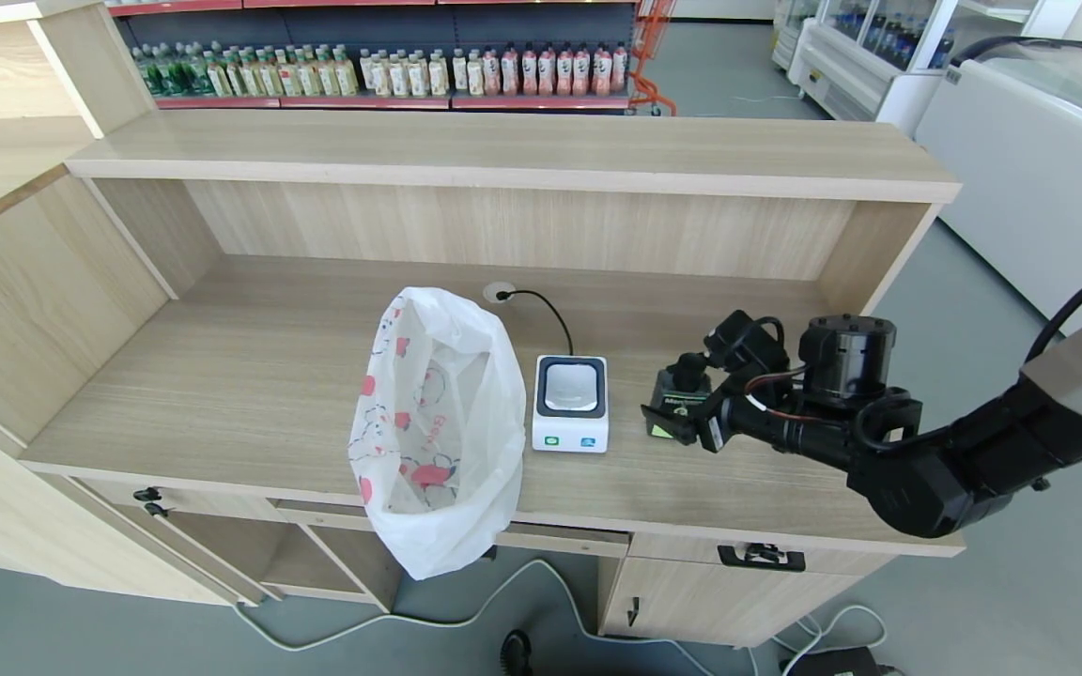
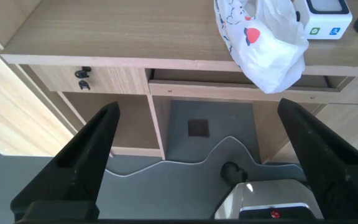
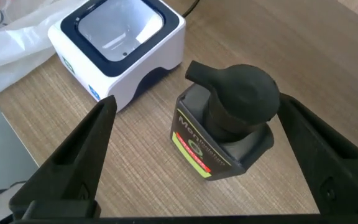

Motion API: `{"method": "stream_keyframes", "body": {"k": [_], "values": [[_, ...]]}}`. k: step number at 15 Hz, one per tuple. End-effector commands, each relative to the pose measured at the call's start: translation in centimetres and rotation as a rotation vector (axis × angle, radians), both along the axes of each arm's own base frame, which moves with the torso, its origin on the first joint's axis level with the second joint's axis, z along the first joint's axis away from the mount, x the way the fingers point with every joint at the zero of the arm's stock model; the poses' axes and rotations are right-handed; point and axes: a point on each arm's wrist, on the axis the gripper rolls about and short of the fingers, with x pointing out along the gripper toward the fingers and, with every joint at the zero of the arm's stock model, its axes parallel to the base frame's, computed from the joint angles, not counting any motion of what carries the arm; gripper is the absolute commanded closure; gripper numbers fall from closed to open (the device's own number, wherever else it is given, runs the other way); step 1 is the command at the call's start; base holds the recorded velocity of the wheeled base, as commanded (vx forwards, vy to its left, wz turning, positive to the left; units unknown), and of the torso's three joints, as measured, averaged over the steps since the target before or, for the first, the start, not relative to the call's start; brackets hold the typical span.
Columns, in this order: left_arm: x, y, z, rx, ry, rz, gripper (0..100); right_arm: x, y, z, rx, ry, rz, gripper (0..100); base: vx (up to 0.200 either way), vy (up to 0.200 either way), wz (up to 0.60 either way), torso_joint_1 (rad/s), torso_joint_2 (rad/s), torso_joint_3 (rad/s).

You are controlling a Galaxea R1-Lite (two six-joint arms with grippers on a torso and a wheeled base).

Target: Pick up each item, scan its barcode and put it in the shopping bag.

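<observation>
A white bag [image 1: 438, 422] with red prints stands open on the bench [image 1: 250, 376], sagging over its front edge. A scanner [image 1: 570, 402] sits just beside it. The right claw [image 1: 677, 424] is at a dark pump bottle [image 1: 684, 390].

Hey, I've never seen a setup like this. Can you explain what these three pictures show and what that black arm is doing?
It is a two-armed robot at a shop counter. The wide picture comes from a camera on its head, the other two from cameras on its wrists. On the counter are a white shopping bag, a white barcode scanner and a dark pump bottle. The right pincer is open, straddling the bottle and holding nothing. The left pincer is open too, in front of the counter and higher than its top.
</observation>
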Motion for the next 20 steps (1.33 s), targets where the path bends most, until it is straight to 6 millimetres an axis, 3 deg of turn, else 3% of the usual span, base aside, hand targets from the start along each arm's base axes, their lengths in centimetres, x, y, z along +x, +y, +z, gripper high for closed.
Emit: {"method": "stream_keyframes", "body": {"k": [1, 15, 16, 20], "values": [[0.0, 0.0, 0.0, 0.0, -0.001, 0.0, 0, -0.1, -0.3, -0.2, -0.008, 0.007, -0.004, 0, 0.0, 0.0, 0.0, 0.0, 0.0, 0.0], [0.0, 0.0, 0.0, 0.0, -0.001, 0.0, 0, 3.6, 0.2, -3.9, -0.051, -0.013, 0.051, 0, 0.0, 0.0, 0.0, 0.0, 0.0, 0.0], [0.0, 0.0, 0.0, 0.0, 0.0, 0.0, 0, 3.8, 0.3, -4.5, -0.065, -0.013, 0.058, 100, 0.0, 0.0, 0.0, 0.0, 0.0, 0.0], [0.0, 0.0, 0.0, 0.0, 0.0, 0.0, 0, 4.2, 0.6, -4.6, -0.067, -0.031, 0.089, 100, 0.0, 0.0, 0.0, 0.0, 0.0, 0.0]]}}
